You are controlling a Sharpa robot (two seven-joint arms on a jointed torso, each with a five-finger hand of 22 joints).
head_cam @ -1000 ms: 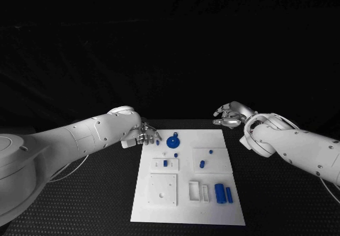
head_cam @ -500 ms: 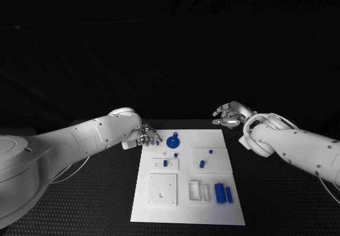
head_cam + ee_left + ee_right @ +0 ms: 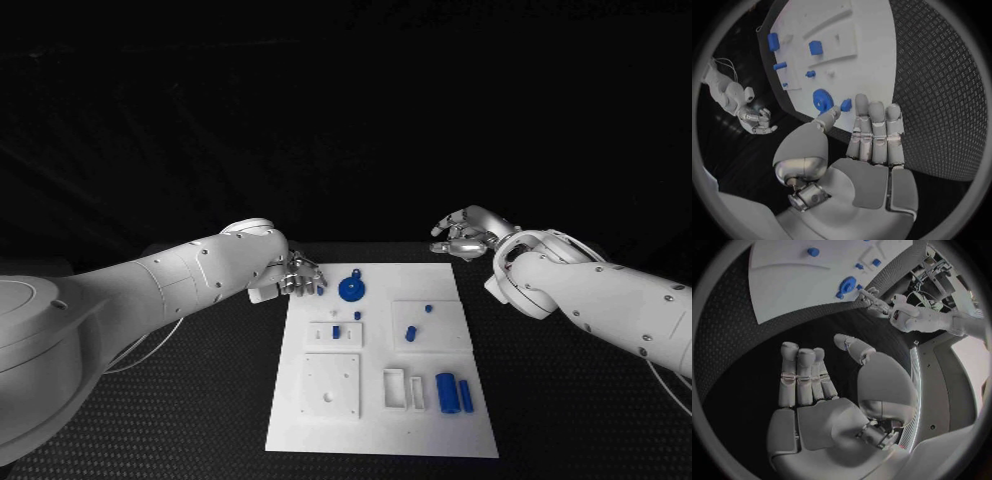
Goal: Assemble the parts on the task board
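Nothing readable anywhere here, honestly. No text, labels, brand marks, numbers or signs on the flat white rectangular task board (image 3: 378,400), none on the small blue plastic parts (image 3: 447,392), and none on the black textured table (image 3: 202,400).

Left arm: comes in from the left side, bent, forearm angled toward the middle of the table.
Left hand (image 3: 299,274): empty, fingers (image 3: 874,131) part bent and side by side, thumb set apart.
Right arm: comes in from the right side, elbow bent, wrist turned inward.
Right hand (image 3: 464,236): raised, empty, fingers (image 3: 803,375) curled part-way toward the thumb.
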